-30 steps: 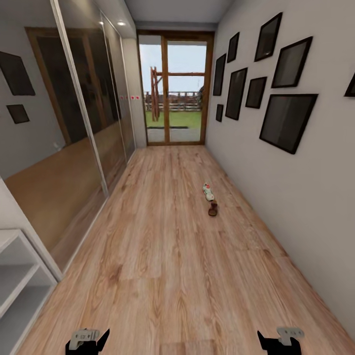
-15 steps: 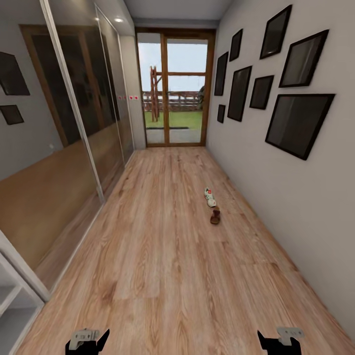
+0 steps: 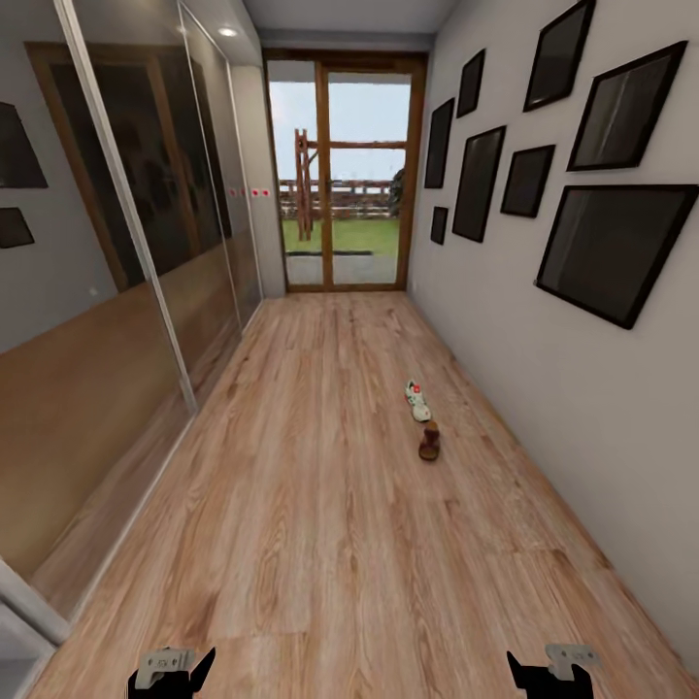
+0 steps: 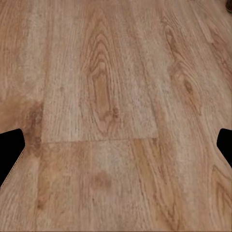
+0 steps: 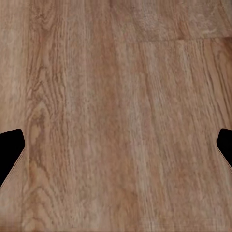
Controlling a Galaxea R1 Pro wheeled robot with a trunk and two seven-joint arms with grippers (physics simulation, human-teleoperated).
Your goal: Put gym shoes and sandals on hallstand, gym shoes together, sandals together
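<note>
One white gym shoe with a red tongue label lies on the corridor floor near the right wall, well ahead of me. A brown sandal lies just on the near side of it, a small gap between them. A pale-grey sliver of the hallstand shows at the lower left corner. My left gripper and right gripper hang low at the near edge, far from the shoes. Both stand open and empty over bare planks in the wrist views: left gripper, right gripper.
Mirrored sliding wardrobe doors run along the left side. The right wall carries several dark picture frames. A glazed wooden door closes the far end of the corridor.
The whole view has shifted: the camera has moved forward along the corridor, so the shoe and sandal look nearer and the hallstand has slid almost out at the left. Both grippers are unchanged.
</note>
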